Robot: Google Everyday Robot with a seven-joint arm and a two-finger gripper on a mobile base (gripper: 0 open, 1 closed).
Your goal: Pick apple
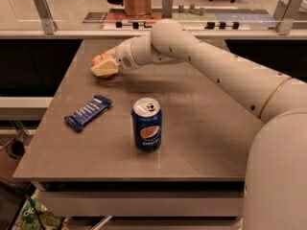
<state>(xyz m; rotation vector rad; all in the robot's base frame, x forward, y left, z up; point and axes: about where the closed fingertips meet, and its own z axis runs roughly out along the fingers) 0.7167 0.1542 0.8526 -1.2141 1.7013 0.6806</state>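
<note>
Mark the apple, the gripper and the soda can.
apple [97, 60]: camera view, reddish side showing beside the gripper.
gripper [105, 69]: camera view, pale tip, right at the apple.
soda can [147, 128]: camera view, blue side wall, near the logo.

You get warm, moderate indoor light from above. Soft shadow of arm [216, 66] lies on worktop [206, 143] toward far edge. Your gripper [106, 67] sits near far left corner, dark patch beneath it and apple [98, 60]. Lid of can [147, 124] catches small glint, faint shadow at base. Space below front edge is dark.
</note>
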